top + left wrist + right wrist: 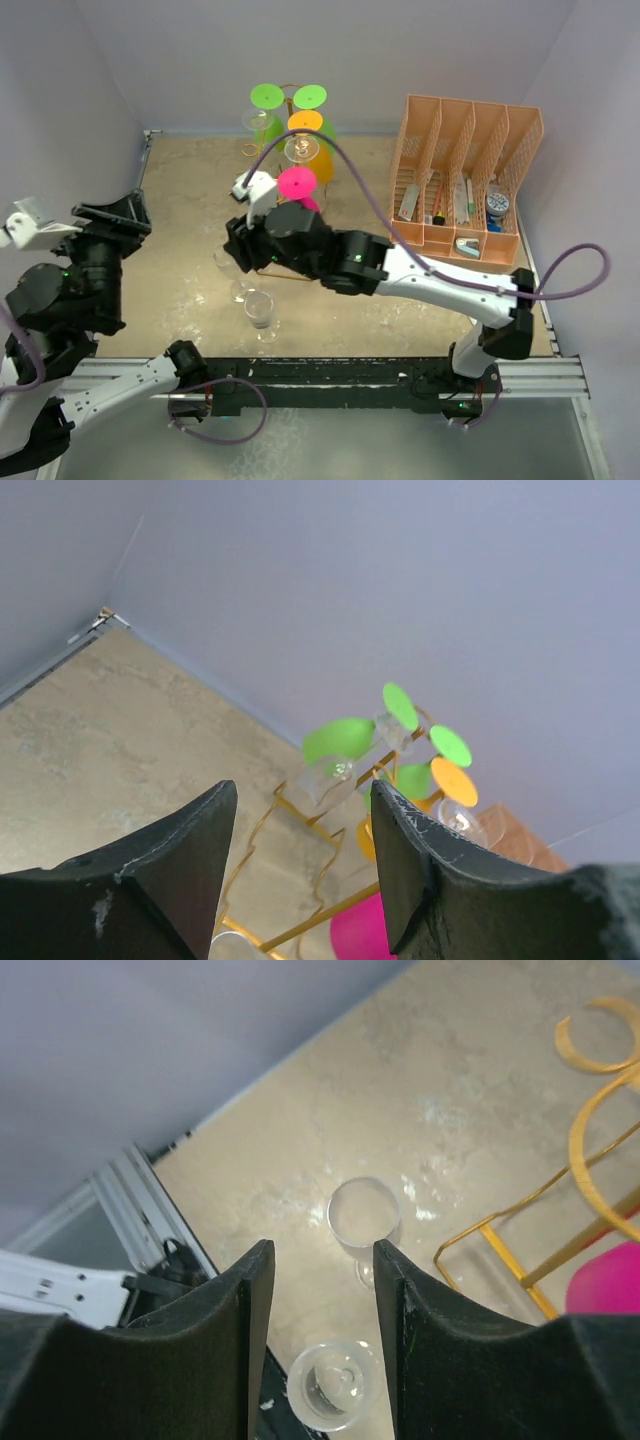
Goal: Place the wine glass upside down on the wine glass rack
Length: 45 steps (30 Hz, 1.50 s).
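Black right pincer point(322, 1260) hangs half-spread and empty above a clear upright wine glass point(363, 1212) on the beige tabletop point(450, 1080), near the gold wire rack point(490, 1238). It looks best lowered squarely around the stem and closed gently before inverting. Raised aside, the left pincer point(303, 810) gapes empty.

**Black joints, white links, purple cables**

The left arm point(75, 290), at the frame's left, has bulky black joints and white links. The right arm point(420, 272), centre-right, has the same colours, with a small green light point(357, 258). Purple cables point(578, 246) loop off both. The fingers point(170, 880) are matte black, curved and scuffed white.
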{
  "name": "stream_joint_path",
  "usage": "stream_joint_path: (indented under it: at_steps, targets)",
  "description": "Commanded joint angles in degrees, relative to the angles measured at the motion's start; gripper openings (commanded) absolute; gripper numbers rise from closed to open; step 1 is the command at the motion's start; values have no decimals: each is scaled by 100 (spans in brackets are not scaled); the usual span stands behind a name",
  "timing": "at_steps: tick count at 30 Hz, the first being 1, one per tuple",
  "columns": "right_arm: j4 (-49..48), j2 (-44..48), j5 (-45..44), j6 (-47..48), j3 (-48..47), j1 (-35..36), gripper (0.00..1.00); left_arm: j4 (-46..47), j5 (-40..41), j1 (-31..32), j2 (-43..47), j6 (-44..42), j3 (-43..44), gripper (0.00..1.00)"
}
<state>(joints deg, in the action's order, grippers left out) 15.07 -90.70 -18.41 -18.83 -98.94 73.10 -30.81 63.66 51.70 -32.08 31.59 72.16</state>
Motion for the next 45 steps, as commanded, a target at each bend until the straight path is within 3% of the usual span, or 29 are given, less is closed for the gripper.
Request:
stream_joint_path:
  at_steps: [1,17,32,41,45]
  targets:
    - [430,-559,-400,43,-562,164,44,429,198,-12,159,-396,167,53]
    - [479,-2196,-434,26,-1438,271,41,653,206,-11,641,-120,-327,53]
    - [875,-2740,-726,-21,-1800,220,38,815,237,-12,732,100,-540,52]
    - [363,-2390,-1124,-176,-1465,215,5,813,284,-11,779,143,-563,52]
    - [-348,-1886,-1137,-237,-932,214,0,799,202,-16,749,158,-539,52]
